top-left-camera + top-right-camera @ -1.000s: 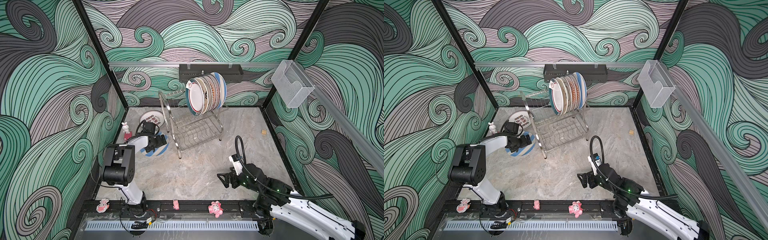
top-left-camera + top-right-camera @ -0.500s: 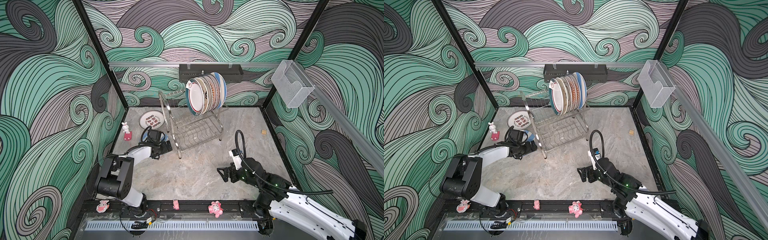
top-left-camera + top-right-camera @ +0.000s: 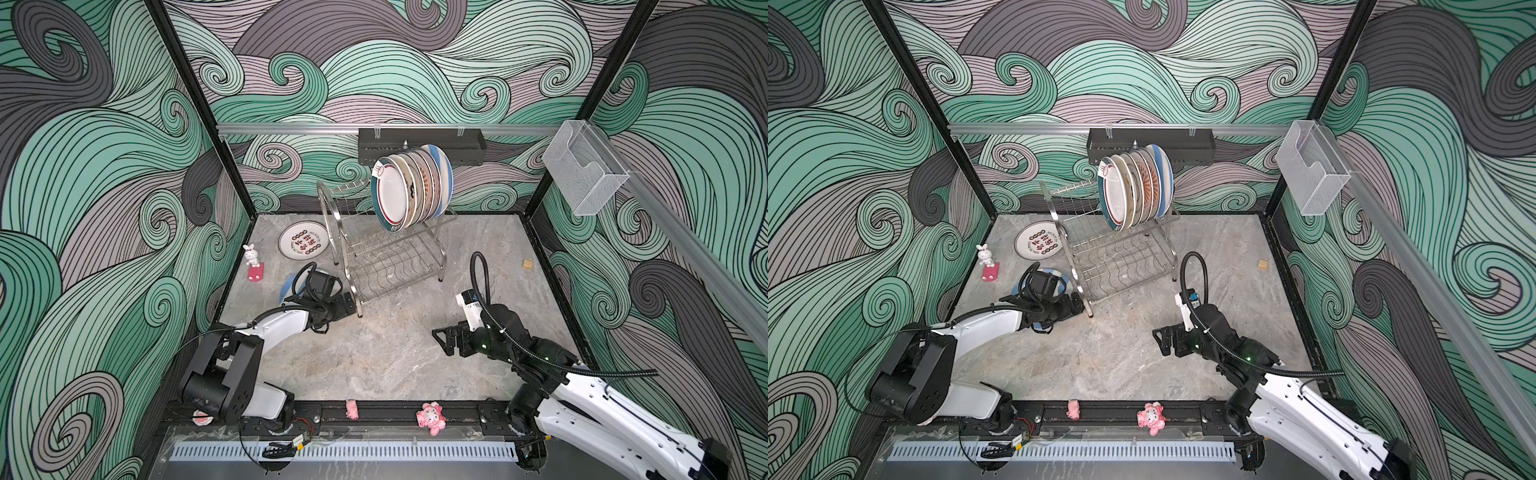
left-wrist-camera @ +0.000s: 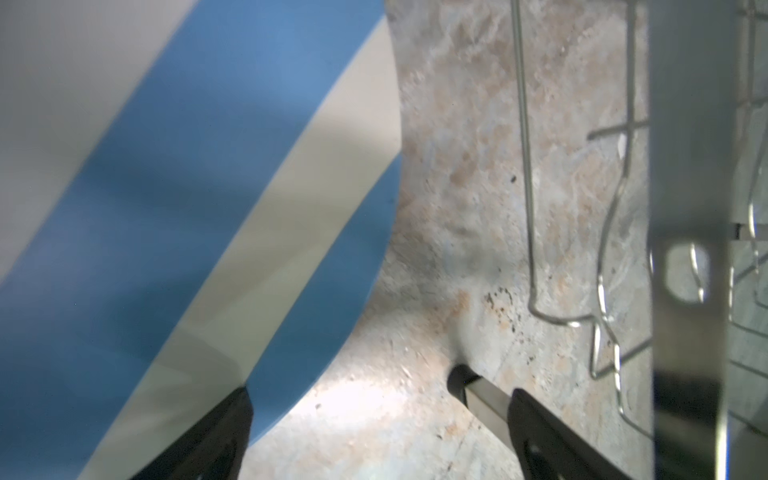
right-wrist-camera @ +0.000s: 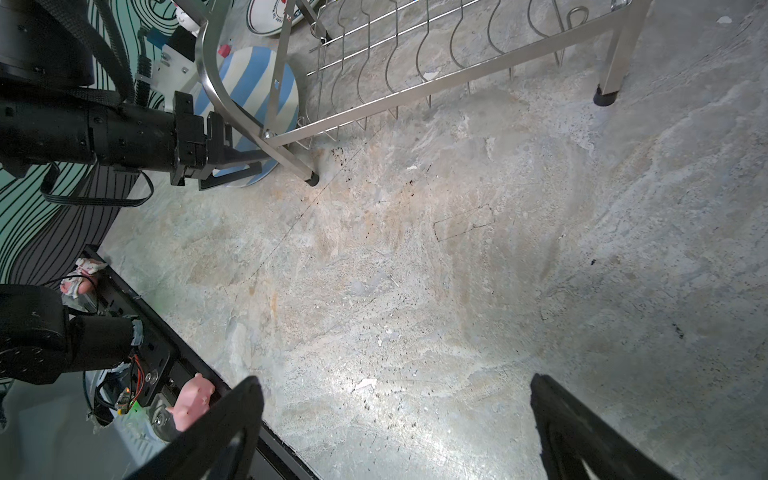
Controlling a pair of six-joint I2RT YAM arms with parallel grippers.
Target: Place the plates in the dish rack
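Plates [image 3: 409,193] already stand on edge in the upper tier of the dish rack [image 3: 390,266], well beyond the left fingers [image 3: 349,305]. In both top views a striped plate [image 3: 1060,274] lies on the table [image 3: 374,365], mostly hidden under that wrist, and a lettered plate [image 3: 303,245] lies farther off. Opposite, the right fingers [image 3: 444,341] hang spread and empty over bare table, well apart from everything.

In the left wrist view the left fingers are open. One is above the striped plate's face, the other over bare table, with the rim between them. The rack's leg [image 4: 685,166] stands just beside the outer finger. Closing here would likely skate on the glaze or shove the plate sideways rather than pinch it. A sideways swing could strike the leg and jolt the loaded tier.

In the right wrist view the striped plate sits partly behind the rack's arched side [image 5: 206,83], so a straight lift risks catching that tube.
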